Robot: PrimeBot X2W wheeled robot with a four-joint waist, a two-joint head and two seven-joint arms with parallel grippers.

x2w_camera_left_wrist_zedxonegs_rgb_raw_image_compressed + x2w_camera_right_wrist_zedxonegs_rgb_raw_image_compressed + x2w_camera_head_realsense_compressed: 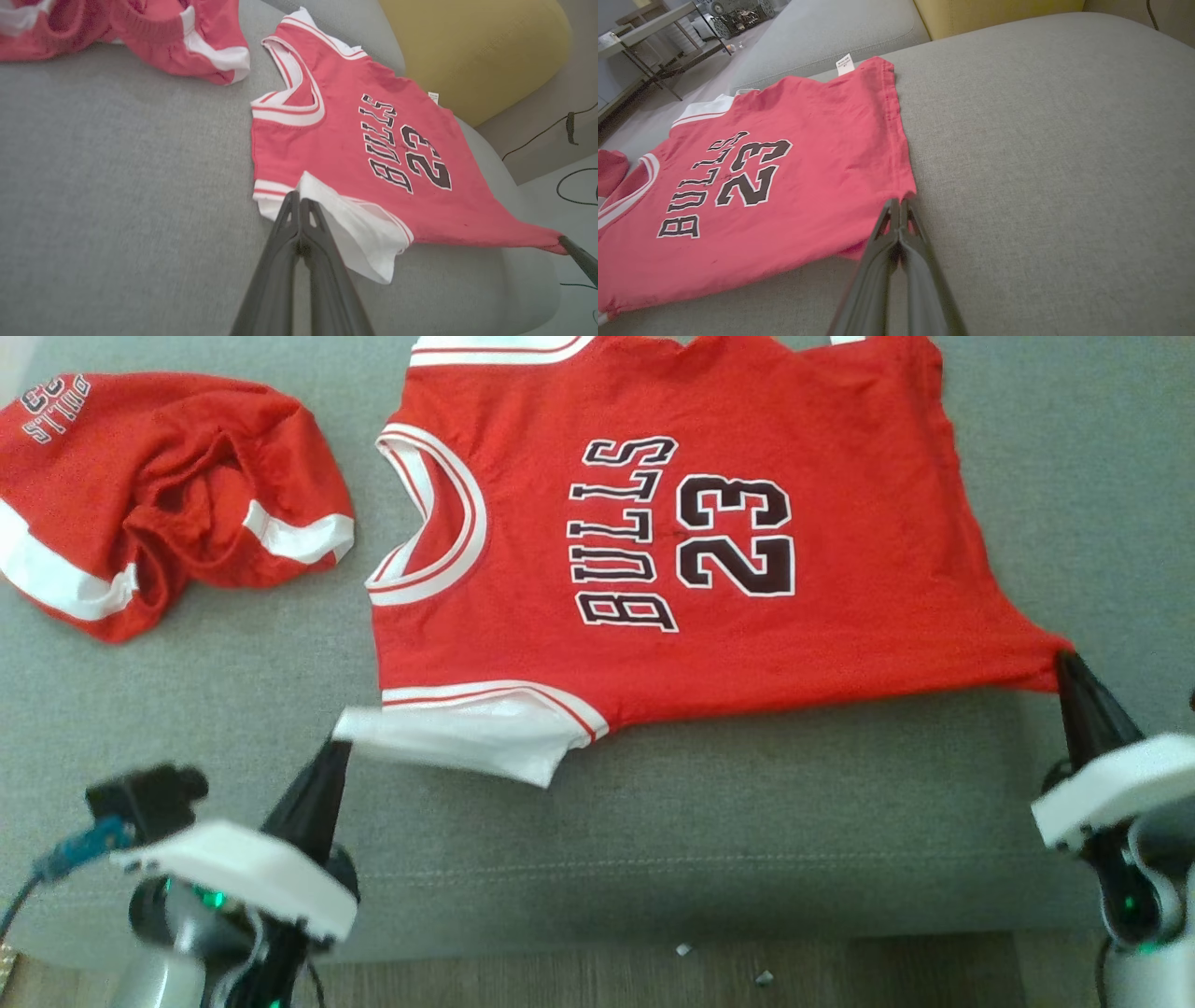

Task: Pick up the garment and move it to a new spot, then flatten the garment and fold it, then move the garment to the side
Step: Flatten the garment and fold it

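Note:
The garment (691, 541) is a red jersey with white trim and "BULLS 23" on it, spread on the grey sofa seat (747, 803). My left gripper (338, 747) is shut on its white near-left shoulder edge (327, 210), and its tip meets that cloth in the left wrist view (299, 196). My right gripper (1066, 661) is shut on the near-right hem corner, which is pulled into a point. The right wrist view has the same pinched corner at the gripper (899, 203), with the garment (752, 196) stretching away to the left.
A second red piece with white bands (159, 495) lies crumpled at the far left of the seat. A yellow cushion (472, 46) leans behind the seat. The seat's front edge (653, 933) runs just ahead of my arms, with wooden floor below.

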